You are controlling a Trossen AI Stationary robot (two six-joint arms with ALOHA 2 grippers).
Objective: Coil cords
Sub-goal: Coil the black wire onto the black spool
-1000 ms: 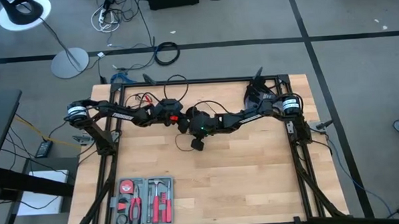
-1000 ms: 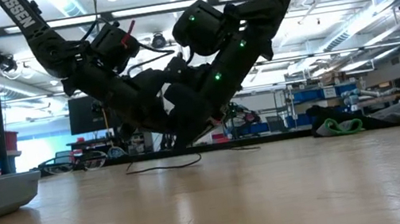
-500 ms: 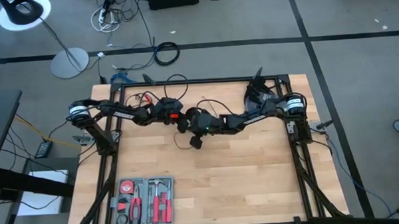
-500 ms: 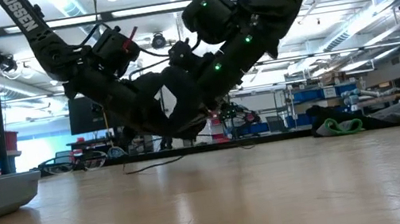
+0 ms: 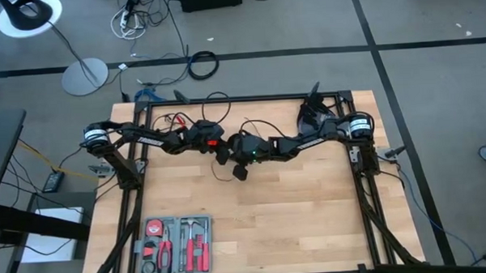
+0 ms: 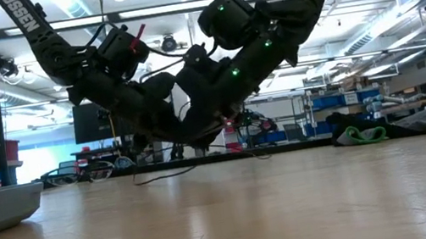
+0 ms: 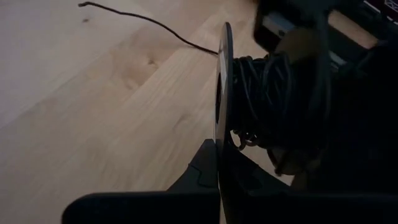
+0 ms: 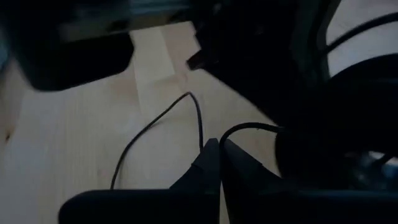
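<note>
Seen from above, a grey tray of red-handled hand tools (image 5: 175, 245) lies at the near left corner of the pale wooden table (image 5: 311, 215), well apart from the work at mid-table. The left arm reaches in from its post on the left, its left gripper (image 5: 219, 151) meeting the other arm just left of the table's middle; in the left wrist view its dark fingers (image 7: 214, 177) are pressed together on the thin rim of a round black disc-shaped puck (image 7: 222, 112), held edge-on, with many turns of a very thin black cord (image 7: 264, 87) bunched around its hub. A loose strand of that cord trails away over the wood behind the puck. In the low view both wrists hang above the tabletop, tilted down towards each other, with a slack length of cord (image 6: 172, 176) lying on the surface beneath them. The right arm comes in from its post on the right, and the right gripper (image 5: 238, 171) sits just beside the left one; in the right wrist view its fingers (image 8: 211, 168) are pinched shut on the thin cord, which loops over the wood in front of them. Beyond the far edge, on the grey floor, lies a thick black cable ring (image 5: 202, 65).
</note>
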